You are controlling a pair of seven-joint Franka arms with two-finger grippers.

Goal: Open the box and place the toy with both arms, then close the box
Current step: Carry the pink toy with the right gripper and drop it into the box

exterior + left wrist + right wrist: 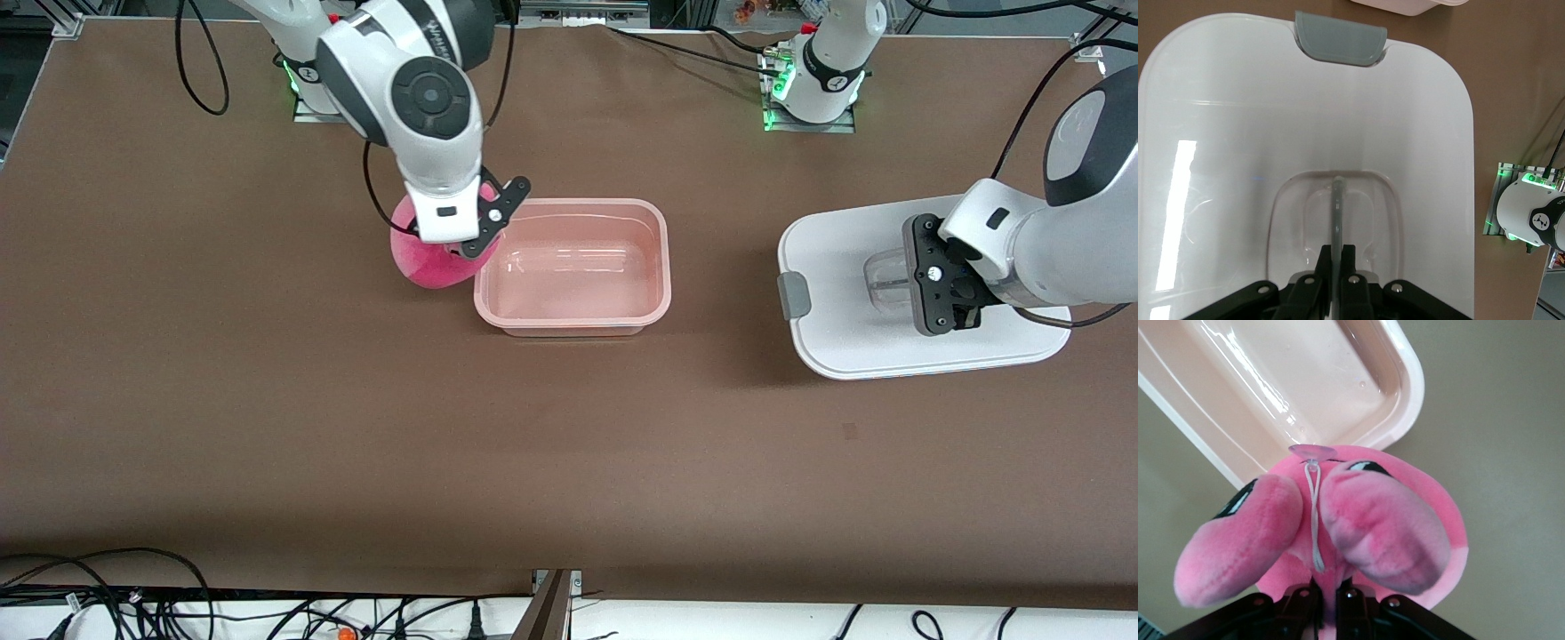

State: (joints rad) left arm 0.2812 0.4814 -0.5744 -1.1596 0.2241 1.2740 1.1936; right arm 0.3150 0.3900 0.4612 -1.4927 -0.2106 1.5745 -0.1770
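A brown table (pixel 267 427) fills the scene, with loose black cables (pixel 116 596) along its near edge and the two arm bases (pixel 822 84) bolted along its far edge, green lights glowing at each.

Toward the right arm's end, the right arm reaches down from its base with its wrist bent over the toy (pixel 431 258). The right gripper (pixel 462 251) is closed on the toy's top, fingers pinched into the plush between two pink lobes (pixel 1385 530); a thin white string (pixel 1315 520) with a small clear suction cup runs between the lobes. The toy's dark eyes (pixel 1365 467) peek out just above them. The toy hangs in the air just beside the tub (pixel 573 267), by its end wall on the right arm's side, partly hidden in the front view by the arm's white wrist.

The tub stands open near the table's middle, pinkish and translucent, with nothing inside. The toy is higher than its rim, off to the side of the cavity.

Well apart, toward the left arm's end, the white lid (pixel 836 338) is held up well above the table, one grey clip (pixel 794 295) on its edge facing the tub. The left arm comes in from the table's end, forearm nearly level. The left gripper (pixel 944 304) holds the lid's clear recessed handle (pixel 1335 200), fingers closed around its thin central bar.
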